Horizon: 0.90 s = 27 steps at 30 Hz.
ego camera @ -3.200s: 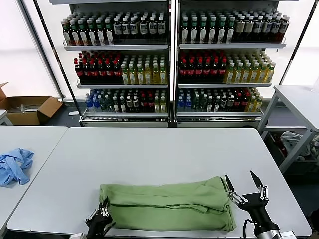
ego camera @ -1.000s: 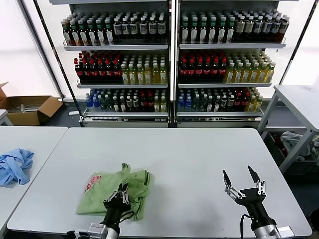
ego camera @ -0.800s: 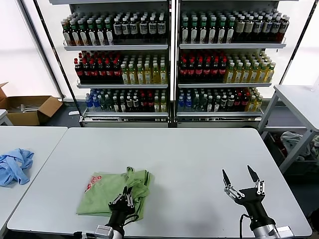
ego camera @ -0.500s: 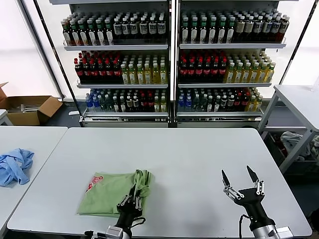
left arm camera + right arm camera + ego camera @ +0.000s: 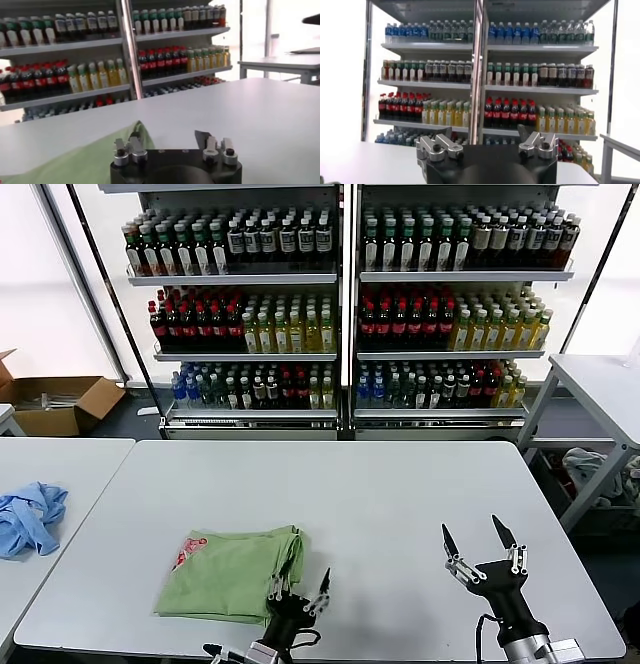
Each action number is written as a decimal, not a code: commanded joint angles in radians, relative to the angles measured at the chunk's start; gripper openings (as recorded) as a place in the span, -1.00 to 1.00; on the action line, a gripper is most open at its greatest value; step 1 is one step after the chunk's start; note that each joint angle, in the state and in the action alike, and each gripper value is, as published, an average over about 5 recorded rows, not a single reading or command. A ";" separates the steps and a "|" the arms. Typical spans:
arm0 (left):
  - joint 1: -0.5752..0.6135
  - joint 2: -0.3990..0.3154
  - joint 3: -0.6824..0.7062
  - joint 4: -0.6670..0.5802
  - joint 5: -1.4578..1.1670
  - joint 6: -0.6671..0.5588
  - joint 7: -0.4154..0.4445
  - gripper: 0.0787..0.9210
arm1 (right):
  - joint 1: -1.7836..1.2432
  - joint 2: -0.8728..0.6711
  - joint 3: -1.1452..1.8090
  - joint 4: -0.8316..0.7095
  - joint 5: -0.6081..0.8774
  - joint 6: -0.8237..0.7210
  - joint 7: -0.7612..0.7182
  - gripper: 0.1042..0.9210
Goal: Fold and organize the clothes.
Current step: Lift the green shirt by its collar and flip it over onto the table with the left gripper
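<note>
Jaws of both grippers gape empty; left gripper (image 5: 297, 587) beside folded polo shirt (image 5: 225, 572).

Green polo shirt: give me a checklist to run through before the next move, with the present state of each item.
1. Green polo shirt folded into a compact stack on the table: ok.
2. Left gripper open and off the fabric, at the shirt's right edge: ok.
3. Right gripper open, holding nothing, over bare table at the right: ok.
4. Fold edges aligned squarely: not ok, the stack lies skewed.
5. Red-and-white logo print showing at the far-left corner: ok.
6. Blue garment apart on the neighbouring table: ok.
</note>
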 commanded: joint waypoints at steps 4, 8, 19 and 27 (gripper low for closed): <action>0.054 0.121 -0.295 -0.294 -0.163 0.065 -0.008 0.72 | 0.035 -0.017 -0.003 0.001 0.019 -0.014 0.001 0.76; 0.156 0.180 -0.622 -0.275 -0.363 0.107 0.022 0.76 | 0.039 -0.025 0.003 -0.003 0.045 -0.017 0.001 0.76; 0.226 0.096 -0.743 -0.007 -0.516 0.156 0.031 0.77 | 0.020 -0.037 0.022 -0.017 0.064 -0.006 0.001 0.76; 0.178 0.056 -0.696 0.087 -0.561 0.161 0.062 0.77 | 0.001 -0.036 0.029 -0.014 0.059 -0.002 0.000 0.76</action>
